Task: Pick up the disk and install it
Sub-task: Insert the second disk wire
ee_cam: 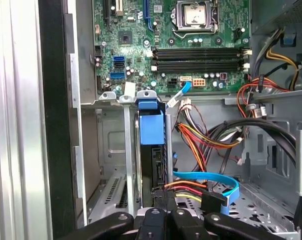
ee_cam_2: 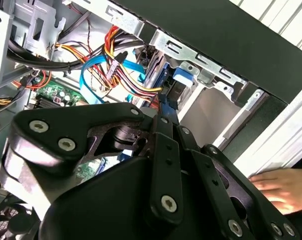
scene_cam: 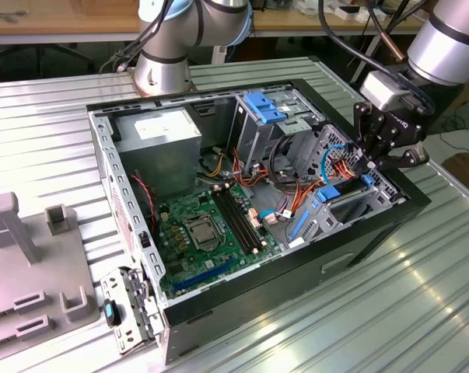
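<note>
Even, bright overhead light; exterior view sharp, with glare streaks on the ribbed metal table [scene_cam: 421,311]. In the first wrist view the motherboard [ee_cam: 181,45] is crisp and well lit, case wall [ee_cam: 20,120] washed out. Second wrist view: black gripper [ee_cam_2: 161,107] close-up is soft, underexposed, cables [ee_cam_2: 105,65] behind it clear

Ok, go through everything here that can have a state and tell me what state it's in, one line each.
computer case: lying on its side, side panel off, interior exposed.
disk: standing on edge in the drive cage, blue carrier end showing.
gripper: at the disk's end, over the drive cage; grip unclear.
processor socket: no cooler fitted.
hand: resting flat beside the case.
</note>
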Controlling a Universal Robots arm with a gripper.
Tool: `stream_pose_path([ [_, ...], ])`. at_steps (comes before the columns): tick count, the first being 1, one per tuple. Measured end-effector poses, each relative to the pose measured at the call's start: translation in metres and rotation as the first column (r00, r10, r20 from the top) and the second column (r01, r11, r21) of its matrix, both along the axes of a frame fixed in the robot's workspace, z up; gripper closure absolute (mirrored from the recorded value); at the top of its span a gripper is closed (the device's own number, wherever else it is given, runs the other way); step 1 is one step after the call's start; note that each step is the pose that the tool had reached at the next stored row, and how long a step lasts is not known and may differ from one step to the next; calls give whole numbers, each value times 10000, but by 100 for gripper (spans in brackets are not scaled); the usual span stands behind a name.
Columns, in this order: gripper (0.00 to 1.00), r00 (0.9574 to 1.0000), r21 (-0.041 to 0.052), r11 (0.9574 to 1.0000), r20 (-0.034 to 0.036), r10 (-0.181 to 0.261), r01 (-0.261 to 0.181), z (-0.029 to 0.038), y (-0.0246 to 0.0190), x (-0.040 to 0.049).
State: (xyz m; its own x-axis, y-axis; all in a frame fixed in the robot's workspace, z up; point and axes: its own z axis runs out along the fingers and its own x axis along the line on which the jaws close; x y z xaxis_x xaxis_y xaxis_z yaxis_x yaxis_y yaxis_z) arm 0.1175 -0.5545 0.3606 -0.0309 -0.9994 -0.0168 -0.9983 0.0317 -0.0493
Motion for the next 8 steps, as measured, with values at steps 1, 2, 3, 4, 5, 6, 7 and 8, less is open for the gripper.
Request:
stream_pose_path([
  [1,89,10000,-2,10000,-2,0,0,37,0,0],
  [2,89,10000,0,10000,-10,0,0,71,0,0],
  [3,89,10000,-1,10000,-30,1,-1,111,0,0],
  [4,89,10000,0,10000,-56,0,0,134,0,0],
  [5,89,10000,1,10000,-74,0,0,157,0,0],
  [6,89,10000,-1,10000,-93,0,0,187,0,0],
  [7,89,9999,-1,10000,-115,1,-1,203,0,0],
  [8,89,9998,1,10000,-195,2,-2,210,2,1],
])
